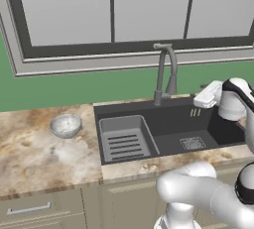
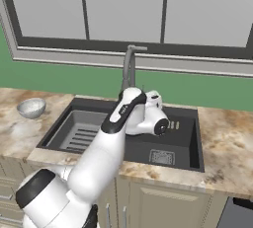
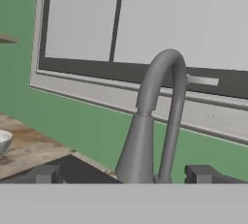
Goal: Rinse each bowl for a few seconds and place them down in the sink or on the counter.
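Note:
A speckled grey-white bowl [image 1: 65, 125] [image 2: 31, 107] stands upright on the marbled counter [image 1: 30, 156], a little left of the dark sink [image 1: 171, 124]. My gripper [image 3: 125, 174] hangs open and empty over the right part of the basin, level with the grey gooseneck faucet [image 3: 155, 116] and pointing at it. In the hand view the faucet's base rises between the two wide-apart fingertips [image 3: 46, 173], farther back and untouched. The bowl's rim [image 3: 3, 140] peeks in at that view's left edge. The white hand [image 1: 206, 95] is far right of the bowl.
A grey slotted insert tray [image 1: 124, 141] fills the sink's left part, and a drain [image 1: 192, 143] lies on the basin floor at the right. A window [image 1: 114, 10] and green wall run behind the faucet. Counter [image 2: 227, 143] continues right of the sink.

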You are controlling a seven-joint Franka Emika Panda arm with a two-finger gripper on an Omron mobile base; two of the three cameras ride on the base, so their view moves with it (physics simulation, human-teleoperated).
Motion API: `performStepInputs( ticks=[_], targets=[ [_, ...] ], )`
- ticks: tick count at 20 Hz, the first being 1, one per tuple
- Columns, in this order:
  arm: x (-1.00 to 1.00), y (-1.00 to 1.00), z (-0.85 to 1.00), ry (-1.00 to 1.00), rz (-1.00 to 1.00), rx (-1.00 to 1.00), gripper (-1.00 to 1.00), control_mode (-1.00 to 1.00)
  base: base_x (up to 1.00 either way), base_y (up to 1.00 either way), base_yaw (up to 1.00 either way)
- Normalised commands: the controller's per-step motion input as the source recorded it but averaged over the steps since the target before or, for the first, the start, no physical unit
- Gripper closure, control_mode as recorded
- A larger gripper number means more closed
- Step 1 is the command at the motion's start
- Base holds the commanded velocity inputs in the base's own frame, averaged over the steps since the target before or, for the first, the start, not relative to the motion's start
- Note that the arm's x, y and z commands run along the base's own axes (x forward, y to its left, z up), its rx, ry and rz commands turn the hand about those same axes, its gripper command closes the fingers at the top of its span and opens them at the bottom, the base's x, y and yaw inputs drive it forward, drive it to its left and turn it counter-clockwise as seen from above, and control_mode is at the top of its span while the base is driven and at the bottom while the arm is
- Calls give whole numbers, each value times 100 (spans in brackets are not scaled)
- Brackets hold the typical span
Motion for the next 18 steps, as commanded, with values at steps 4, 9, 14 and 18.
performStepInputs(
  ticks=[4,9,14,18],
  targets=[
    [28,0,-22,4,10,0,-100,-100,0,0,0],
    [31,0,-25,-1,11,0,-100,-100,0,0,0],
    [26,0,-20,-6,7,0,-100,-100,0,0,0],
    [35,3,-13,-4,1,0,-100,-100,0,0,0]
  ],
)
